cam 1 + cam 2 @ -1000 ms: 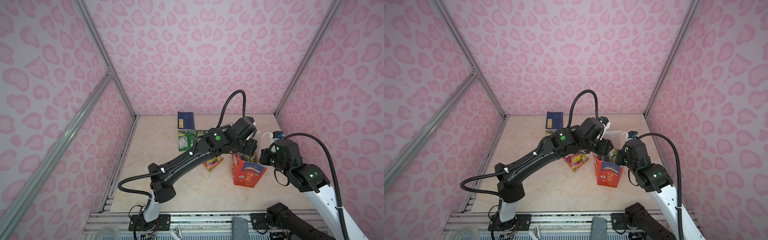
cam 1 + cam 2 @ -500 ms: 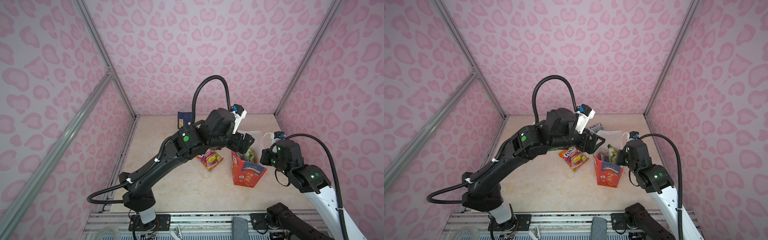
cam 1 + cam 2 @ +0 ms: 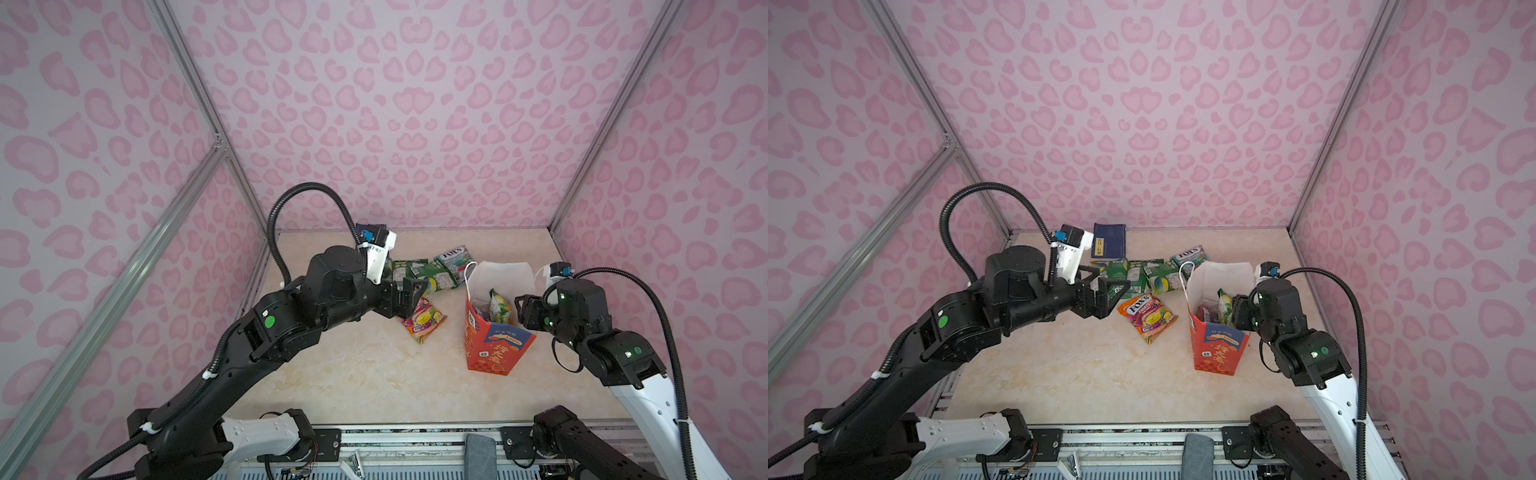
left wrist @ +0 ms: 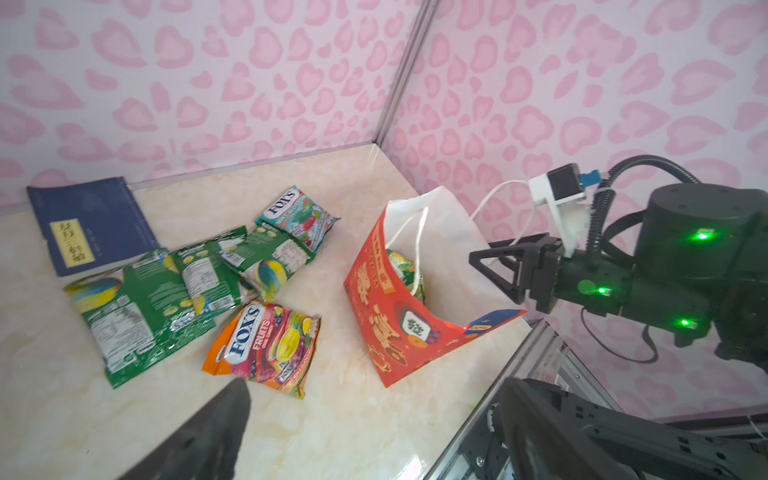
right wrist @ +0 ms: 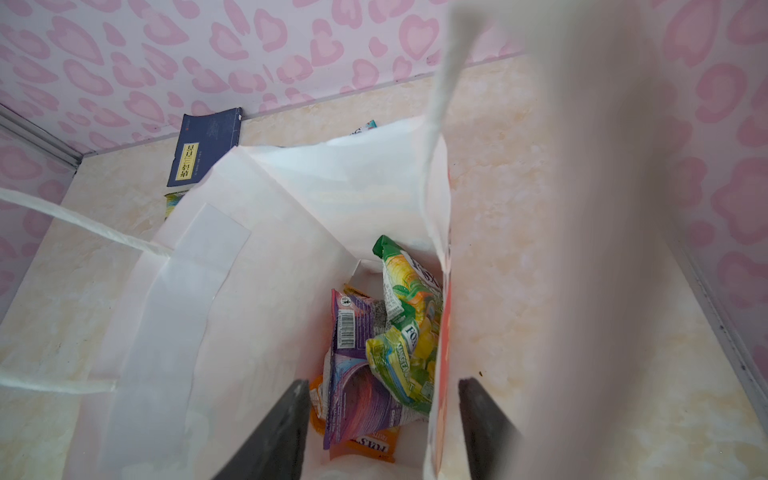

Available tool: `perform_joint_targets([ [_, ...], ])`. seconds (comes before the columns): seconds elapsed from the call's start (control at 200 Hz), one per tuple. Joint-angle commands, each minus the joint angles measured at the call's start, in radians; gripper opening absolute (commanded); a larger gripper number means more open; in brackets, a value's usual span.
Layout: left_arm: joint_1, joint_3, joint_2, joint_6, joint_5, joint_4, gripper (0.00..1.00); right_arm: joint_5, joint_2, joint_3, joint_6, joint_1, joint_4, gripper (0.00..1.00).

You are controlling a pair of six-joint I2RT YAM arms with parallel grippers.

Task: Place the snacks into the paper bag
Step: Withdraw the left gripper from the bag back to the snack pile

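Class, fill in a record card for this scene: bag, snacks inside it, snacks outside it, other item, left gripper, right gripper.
Bag: red-orange paper bag, upright, mouth open.
Snacks inside: at least three: yellow-green packet, purple packet, orange packet.
Snacks outside: five, left of the bag in both top views: orange FOX'S Fruits packet, teal FOX'S packet, three green packets overlapping.
Other item: dark-blue booklet, flat, beyond the green packets.
Left gripper: open, holding nothing, high above the table.
Right gripper: open, fingers astride the bag's side wall, apparently not pinching it.

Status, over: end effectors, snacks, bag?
Left end effector open, empty. Right end effector open astride paper bag rim. Five snacks outside, several inside. Nothing blocking.
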Motion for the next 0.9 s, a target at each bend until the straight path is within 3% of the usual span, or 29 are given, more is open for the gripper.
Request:
perform_joint_targets([
  [0.0, 0.08, -0.104, -0.082, -0.059, 0.009, 0.061, 0.96, -0.009, 0.002, -0.001, -0.013, -0.003, -0.006, 0.68],
  [0.29, 0.29, -0.352, -0.118, -0.147, 0.187, 0.08, 0.96, -0.011, -0.007, 0.0, -0.017, -0.011, -0.022, 0.82],
  [0.51, 0.447, -0.478, 0.014, -0.169, 0.197, 0.172, 0.96, -0.024, -0.019, -0.007, -0.01, -0.013, -0.022, 0.88],
  [0.63, 0.508, -0.464, 0.157, -0.162, 0.152, 0.221, 0.97, -0.028, -0.021, -0.006, -0.01, -0.013, -0.023, 0.9],
  [0.895, 0.589, -0.267, 0.52, -0.111, 0.052, 0.248, 0.97, -0.031, -0.018, -0.004, -0.015, -0.013, -0.02, 0.93],
])
